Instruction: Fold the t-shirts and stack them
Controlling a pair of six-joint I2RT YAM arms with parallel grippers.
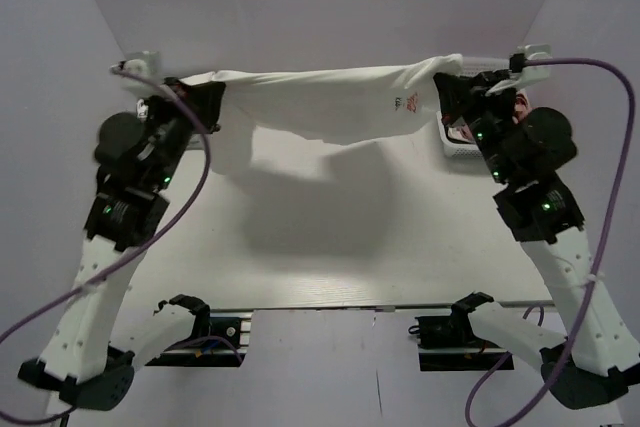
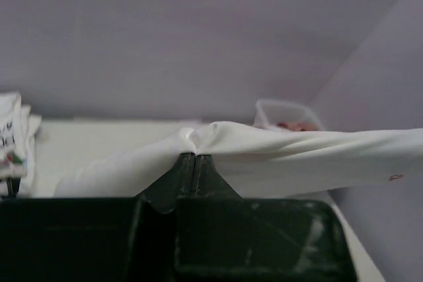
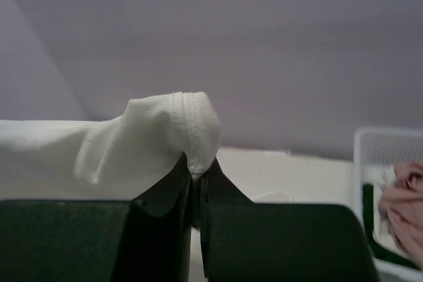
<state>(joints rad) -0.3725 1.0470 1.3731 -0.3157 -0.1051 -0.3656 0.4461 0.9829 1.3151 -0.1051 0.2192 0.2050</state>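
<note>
Holding a white t-shirt [image 1: 330,97] stretched in the air between my two arms, I judge that I am at the spreading step, before any fold is made.

In the top view, my left end effector [image 1: 203,99] grips one end of the cloth and my right end effector [image 1: 447,93] grips the other end, near a small red print. The middle of the shirt sags but hangs above the worktop [image 1: 400,257], where it throws a shadow. The mesh basket [image 1: 462,147] stands just beside my right arm, partly hidden.

In the left wrist view, my fingers are pressed together with a pinch of white cloth between them, and the shirt runs away to the right. A pile of other white t-shirts [image 2: 12,137] lies on the worktop at the left edge.

In the right wrist view, the fingers are also closed, on a hemmed edge of the shirt. A pink t-shirt [image 3: 403,196] lies in the basket.

The next move, I think, calls for opening both grippers while still high above the worktop, then closing them again to take a new hold of the shirt.
</note>
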